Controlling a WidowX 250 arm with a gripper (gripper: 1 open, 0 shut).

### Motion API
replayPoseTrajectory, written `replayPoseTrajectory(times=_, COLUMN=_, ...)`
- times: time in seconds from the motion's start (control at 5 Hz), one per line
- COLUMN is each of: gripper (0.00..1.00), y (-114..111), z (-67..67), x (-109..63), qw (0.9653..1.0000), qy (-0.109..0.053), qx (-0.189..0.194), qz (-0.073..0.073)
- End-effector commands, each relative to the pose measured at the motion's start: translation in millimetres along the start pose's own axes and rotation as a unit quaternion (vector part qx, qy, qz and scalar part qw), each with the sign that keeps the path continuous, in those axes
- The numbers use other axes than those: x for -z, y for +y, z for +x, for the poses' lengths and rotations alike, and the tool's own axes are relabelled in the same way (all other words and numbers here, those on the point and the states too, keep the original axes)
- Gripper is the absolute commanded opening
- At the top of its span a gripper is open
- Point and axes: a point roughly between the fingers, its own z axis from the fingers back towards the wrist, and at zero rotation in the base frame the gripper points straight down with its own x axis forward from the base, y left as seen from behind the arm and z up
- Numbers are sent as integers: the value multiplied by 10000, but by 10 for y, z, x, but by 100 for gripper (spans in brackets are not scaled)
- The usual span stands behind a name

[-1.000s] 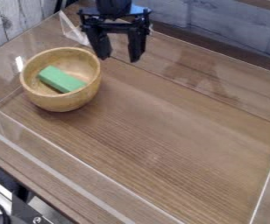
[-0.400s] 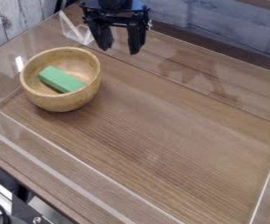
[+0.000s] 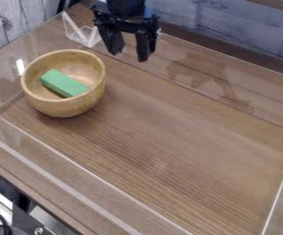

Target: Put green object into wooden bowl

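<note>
Camera view from above one corner takes in a broad wood-grain desk (image 3: 181,128), fenced by low clear plastic walls (image 3: 34,151) along its edges, with a pale plank-look wall behind it and dark gear just showing at the lower left. Most of the desk's surface lies bare and catches a soft glare near the far edge.

At the left sits the wooden bowl (image 3: 93,92), round, thick-walled and light tan. Inside it, resting on the bottom, lies the green object (image 3: 64,83), a small bright bar. Its long axis runs on a slant, from the upper left of the bowl toward the lower right. It touches nothing but the bowl.

Above the far edge of the desk hangs the robot's black hand (image 3: 127,46), pointing straight down with its two fingers (image 3: 111,41) spread wide and nothing between them. It stands up and to the right of the bowl, just past its far rim and clear of it, so the green bar lies down and to the left of the hand.

Judged from how things lie, the block is already where the task wants it, and the empty hand has no need to reach back; any coming move looks like a simple pull-away that should keep clear of the bowl's rim.
</note>
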Motion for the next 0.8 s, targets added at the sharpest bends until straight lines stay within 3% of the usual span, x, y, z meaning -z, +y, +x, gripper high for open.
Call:
replayPoseTrajectory(times=0.0, gripper=100, y=85, z=88, x=-79, qw=9996, qy=-272, qx=-43, qz=106)
replayPoseTrajectory(times=0.2, gripper=100, y=187, z=125, x=-61, qw=9990, qy=-363, qx=-186, qz=162)
replayPoseTrajectory(times=0.6, gripper=100, y=208, z=222, x=-268, qw=9982, qy=-504, qx=-241, qz=226)
